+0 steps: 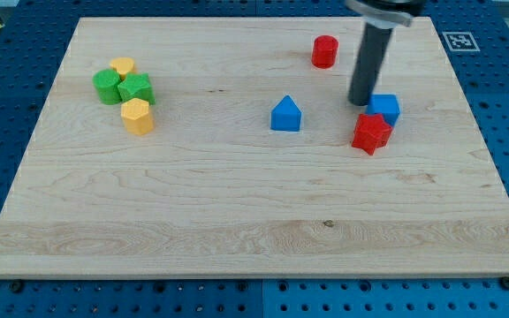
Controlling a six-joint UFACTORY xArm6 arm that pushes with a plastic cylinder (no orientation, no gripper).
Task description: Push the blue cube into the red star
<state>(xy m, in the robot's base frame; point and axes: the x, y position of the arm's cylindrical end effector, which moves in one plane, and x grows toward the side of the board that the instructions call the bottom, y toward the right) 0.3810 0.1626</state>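
The blue cube (385, 108) sits at the view's right, touching the red star (371, 132), which lies just below and left of it. My rod comes down from the view's top, and my tip (360, 103) rests on the board right at the blue cube's left side, just above the red star.
A blue house-shaped block (285, 115) lies left of the star. A red cylinder (324, 51) stands near the top. At the view's left, a yellow block (123, 66), two green blocks (107, 86) (136, 88) and a yellow hexagon (137, 116) cluster together on the wooden board (237, 221).
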